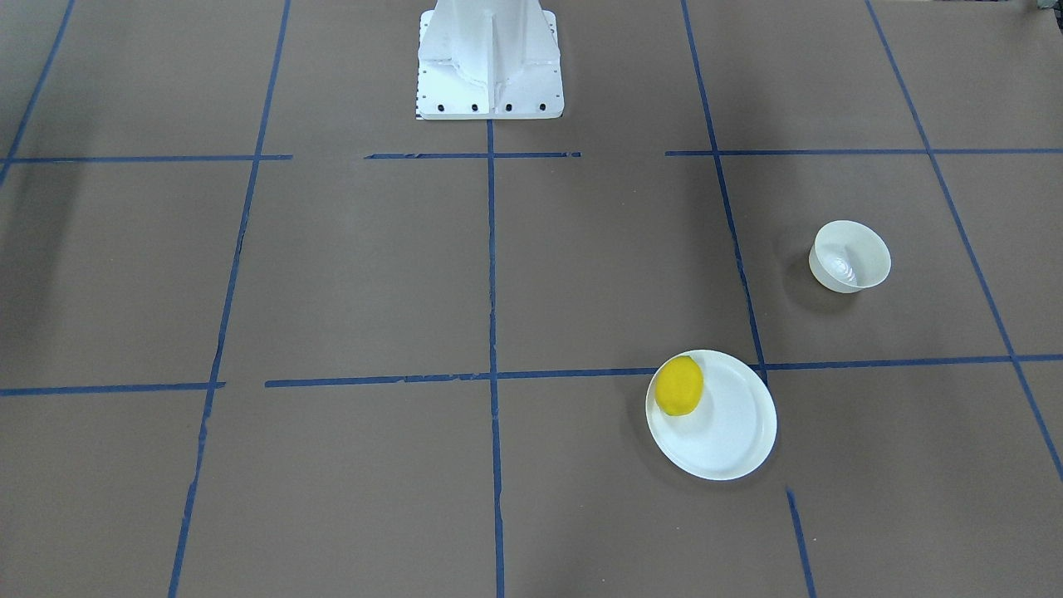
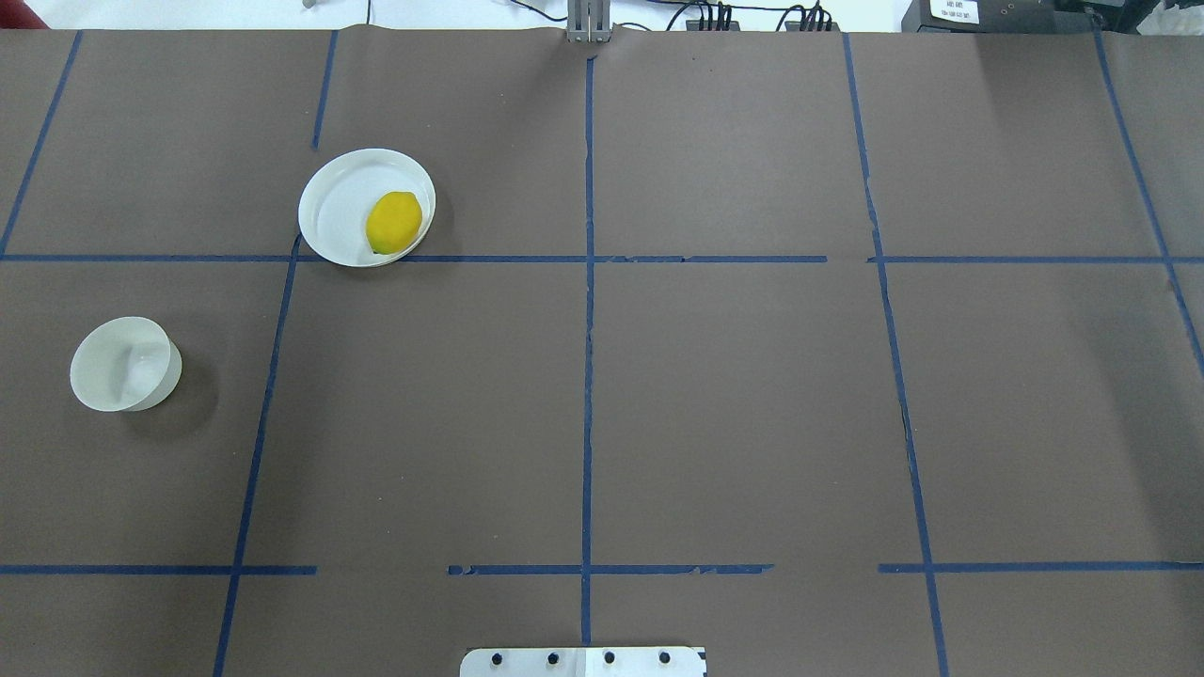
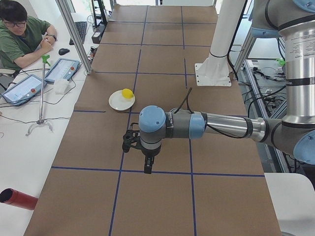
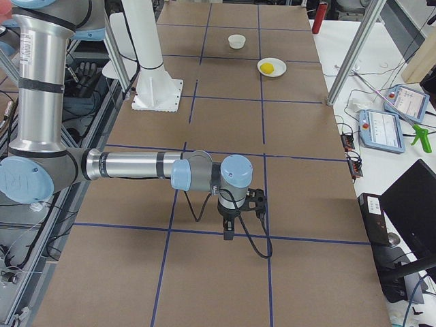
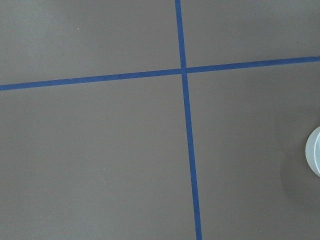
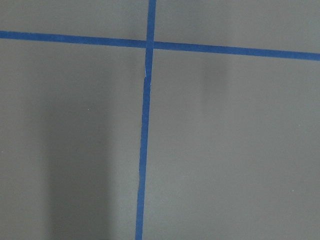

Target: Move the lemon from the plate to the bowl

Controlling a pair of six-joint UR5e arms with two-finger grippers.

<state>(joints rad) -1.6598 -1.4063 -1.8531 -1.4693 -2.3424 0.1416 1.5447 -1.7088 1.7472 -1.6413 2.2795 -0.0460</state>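
The yellow lemon (image 1: 679, 386) lies on the flat white plate (image 1: 731, 432), at the plate's edge towards the table's middle; both also show in the overhead view (lemon (image 2: 393, 222), plate (image 2: 334, 212)). The small deep white bowl (image 1: 849, 256) stands empty on my left side (image 2: 124, 364), apart from the plate. Its rim shows at the left wrist view's right edge (image 5: 315, 157). My left gripper (image 3: 147, 166) and right gripper (image 4: 229, 233) hang above the table, far from both dishes. They show only in the side views, so I cannot tell if they are open or shut.
The brown table (image 2: 734, 395) is marked with blue tape lines. The white robot base (image 1: 490, 62) stands at the middle of one table edge. An operator (image 3: 22, 34) sits at a side desk with tablets. A red cylinder (image 3: 17, 198) lies off the table's near corner.
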